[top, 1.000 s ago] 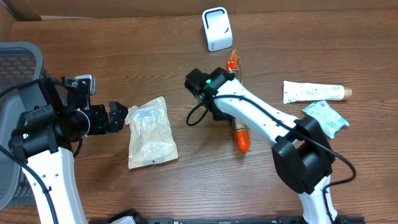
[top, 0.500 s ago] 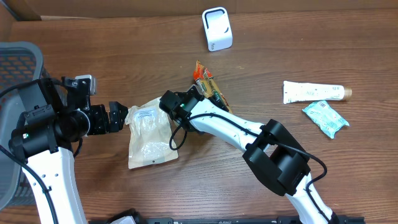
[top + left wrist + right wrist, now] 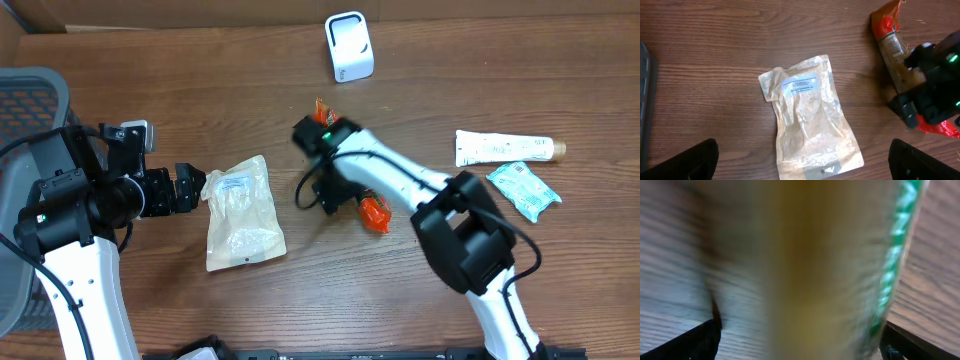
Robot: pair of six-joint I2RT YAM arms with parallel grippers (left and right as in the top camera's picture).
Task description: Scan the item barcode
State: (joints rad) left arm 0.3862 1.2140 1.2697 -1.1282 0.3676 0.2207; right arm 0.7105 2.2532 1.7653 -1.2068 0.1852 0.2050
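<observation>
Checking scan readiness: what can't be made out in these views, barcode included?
Orange packet: barcode unreadable; overhead the right arm covers its middle, and the right wrist view is a blur.
Clear pouch: label print too small, left wrist view.
Tube: text too small overhead.

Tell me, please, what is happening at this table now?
Two robot arms are on a barcode-scanning job. The right hand hangs with its jaws wide over an orange snack packet that lies in the middle of the table. The wrist view is too blurred to show contact. The left hand hovers open beside a clear pouch. The white scanner stands at the far edge, apart from both items.
</observation>
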